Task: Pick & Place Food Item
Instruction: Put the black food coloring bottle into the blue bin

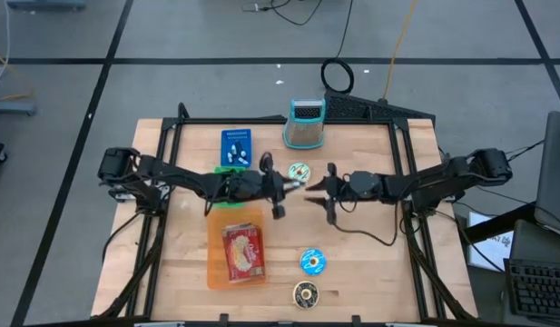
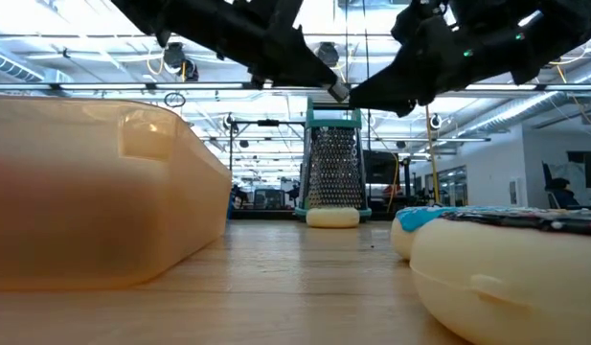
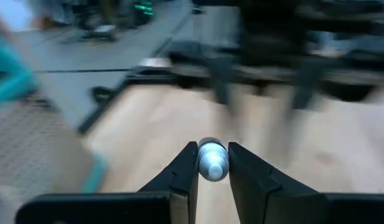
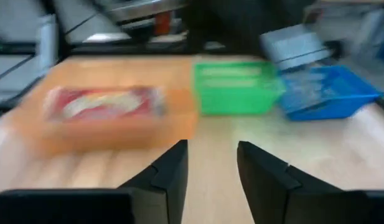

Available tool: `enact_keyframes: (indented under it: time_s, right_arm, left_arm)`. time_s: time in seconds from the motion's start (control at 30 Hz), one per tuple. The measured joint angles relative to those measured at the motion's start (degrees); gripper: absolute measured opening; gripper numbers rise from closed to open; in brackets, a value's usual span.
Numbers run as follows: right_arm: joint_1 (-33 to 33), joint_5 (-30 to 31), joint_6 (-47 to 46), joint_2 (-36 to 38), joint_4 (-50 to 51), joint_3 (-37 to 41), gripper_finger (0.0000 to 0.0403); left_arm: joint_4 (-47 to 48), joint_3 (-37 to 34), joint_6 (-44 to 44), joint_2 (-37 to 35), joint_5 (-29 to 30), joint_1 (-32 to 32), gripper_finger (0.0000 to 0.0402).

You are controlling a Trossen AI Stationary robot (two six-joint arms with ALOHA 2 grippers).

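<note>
The orange tray (image 1: 216, 263), holding a red packet (image 1: 243, 252), serves as landmark. Beyond its far right corner the left gripper (image 3: 213, 163) pinches a small silvery round item (image 3: 213, 162), held in the air, its long axis not readable. Right of the tray, facing it tip to tip, the right gripper (image 4: 211, 163) stands spread and empty, nearly touching the item. A green basket (image 4: 235, 87) and blue basket (image 1: 235, 145) lie beyond the tray, a grater (image 1: 304, 123) farther right; toy donuts (image 1: 312, 262) sit beside the tray's right side, clear of the handover.

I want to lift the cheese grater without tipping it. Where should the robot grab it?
Probably the teal handle atop the grater, coming straight down: it stands upright, and its wide mesh sides look hard to pinch.
</note>
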State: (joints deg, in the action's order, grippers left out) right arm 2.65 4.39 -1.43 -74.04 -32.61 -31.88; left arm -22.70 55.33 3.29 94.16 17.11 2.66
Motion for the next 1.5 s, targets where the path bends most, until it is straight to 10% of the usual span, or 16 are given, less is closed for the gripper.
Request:
enact_keyframes:
  time_s: [0.57, 0.87, 1.5]
  right_arm:
    - [1.6, -0.2, 2.2, 12.3, 17.0, 0.0, 0.0131]
    - [1.6, 0.0, 4.0, 12.3, 17.2, 0.0, 0.0132]
    - [1.6, 0.0, 3.6, 12.3, 17.5, 0.0, 0.0132]
  left_arm:
    - [22.3, -11.1, -24.8, -18.9, 16.1, -13.7, 0.0071]
    - [36.8, -14.2, -43.5, -19.8, 3.8, -24.9, 0.0071]
    - [37.9, -14.2, -49.4, -15.0, 3.3, -26.6, 0.0073]
